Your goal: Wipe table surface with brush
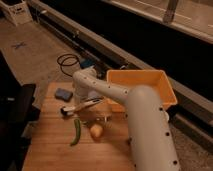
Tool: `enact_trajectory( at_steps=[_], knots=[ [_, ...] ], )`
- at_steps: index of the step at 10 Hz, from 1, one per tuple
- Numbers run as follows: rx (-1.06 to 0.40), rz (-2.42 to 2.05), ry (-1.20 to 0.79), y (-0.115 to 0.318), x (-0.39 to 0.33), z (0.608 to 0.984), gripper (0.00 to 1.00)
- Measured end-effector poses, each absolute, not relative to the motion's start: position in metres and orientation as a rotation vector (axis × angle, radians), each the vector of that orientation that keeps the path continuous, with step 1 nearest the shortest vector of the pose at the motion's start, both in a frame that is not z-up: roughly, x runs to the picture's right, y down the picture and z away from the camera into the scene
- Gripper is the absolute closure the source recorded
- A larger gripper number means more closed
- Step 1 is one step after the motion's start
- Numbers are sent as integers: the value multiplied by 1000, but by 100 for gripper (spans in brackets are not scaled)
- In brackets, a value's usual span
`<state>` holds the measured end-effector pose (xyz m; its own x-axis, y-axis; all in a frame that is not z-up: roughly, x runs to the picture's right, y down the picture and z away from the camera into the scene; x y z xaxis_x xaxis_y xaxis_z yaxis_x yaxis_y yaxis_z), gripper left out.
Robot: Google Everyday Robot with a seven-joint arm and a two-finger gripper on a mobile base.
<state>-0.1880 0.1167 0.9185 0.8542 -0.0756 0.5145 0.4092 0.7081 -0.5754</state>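
Observation:
The table surface point(50, 150) is a light brown plank top at the lower left of the camera view. The brush point(80, 107) lies on it near the far edge. Its dark head point(65, 111) points left and its pale silvery handle runs right toward the bin. My gripper point(82, 101) hangs at the end of the white arm, down just over the brush handle. The wrist housing hides most of it, and I cannot tell whether it touches the handle.
A blue-grey sponge point(63, 93) lies at the table's far left. A green pepper point(76, 131), a pale round vegetable point(96, 131) and a thin metal utensil point(103, 118) lie mid-table. An orange bin point(167, 92) stands at the right. A dark chair point(15, 107) is at left.

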Motion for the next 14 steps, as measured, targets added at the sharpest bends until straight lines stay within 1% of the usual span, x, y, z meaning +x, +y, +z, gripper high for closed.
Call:
enact_trajectory(
  at_steps=[3,5,8,10,14],
  knots=[
    [-732,-324,-533,120,-214,909,100],
    [-752,-360,-552,133,-222,899,100],
    [-798,-346,-532,154,-207,890,100],
    [-805,-323,-502,153,-185,893,100],
    [-805,-325,-502,153,-184,892,100]
  ],
)
